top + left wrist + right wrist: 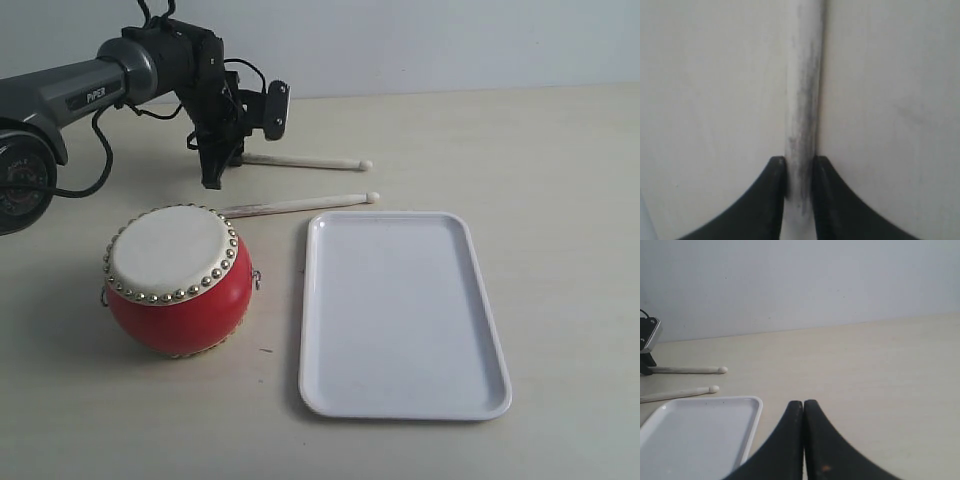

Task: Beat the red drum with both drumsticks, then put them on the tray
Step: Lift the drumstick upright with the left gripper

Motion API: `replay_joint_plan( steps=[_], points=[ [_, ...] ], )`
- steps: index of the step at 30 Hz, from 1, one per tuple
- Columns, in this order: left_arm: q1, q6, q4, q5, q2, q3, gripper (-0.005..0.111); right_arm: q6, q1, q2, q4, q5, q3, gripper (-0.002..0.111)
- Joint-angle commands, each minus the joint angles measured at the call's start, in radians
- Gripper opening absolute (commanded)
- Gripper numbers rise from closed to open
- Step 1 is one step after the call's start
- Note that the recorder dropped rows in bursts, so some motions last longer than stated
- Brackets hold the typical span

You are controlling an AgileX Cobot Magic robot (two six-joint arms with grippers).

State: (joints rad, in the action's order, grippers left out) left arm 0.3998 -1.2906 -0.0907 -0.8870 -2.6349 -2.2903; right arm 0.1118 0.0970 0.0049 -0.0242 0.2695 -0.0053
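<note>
The red drum (178, 300) stands at the front left, cream skin up. To its right lies the white tray (400, 310), with nothing on it. Two drumsticks lie behind them, bead tips pointing right. The nearer drumstick (300, 205) rests just behind the tray's far edge. My left gripper (213, 178) points down onto the handle end of the farther drumstick (310, 161). The left wrist view shows that gripper (800, 162) shut on the scuffed stick (804, 90). My right gripper (803, 402) is shut on nothing, high over the table beside the tray (695, 435).
The left arm (90, 90) with its cables reaches in from the back left. A pale wall runs behind the table's far edge. Bare tabletop stretches to the right of the tray. The right arm is out of the exterior view.
</note>
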Motion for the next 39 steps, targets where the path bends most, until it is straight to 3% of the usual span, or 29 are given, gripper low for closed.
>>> replay_joint_plan(
  steps=[1, 23, 34, 39],
  points=[
    [0.0, -0.037, 0.006, -0.077, -0.029, 0.01, 0.0, -0.002, -0.003, -0.005, -0.002, -0.005, 0.005, 0.0],
    [0.008, 0.15, 0.043, -0.134, 0.16, 0.01, 0.0, -0.002, -0.003, -0.005, -0.002, -0.005, 0.005, 0.0],
    [-0.004, 0.203, 0.304, -0.3, 0.275, 0.01, 0.0, -0.002, -0.003, -0.005, -0.002, -0.005, 0.005, 0.0],
    [-0.055, 0.225, 0.447, -0.334, 0.298, 0.01, 0.0, -0.002, -0.003, -0.005, -0.002, -0.005, 0.005, 0.0]
  ],
)
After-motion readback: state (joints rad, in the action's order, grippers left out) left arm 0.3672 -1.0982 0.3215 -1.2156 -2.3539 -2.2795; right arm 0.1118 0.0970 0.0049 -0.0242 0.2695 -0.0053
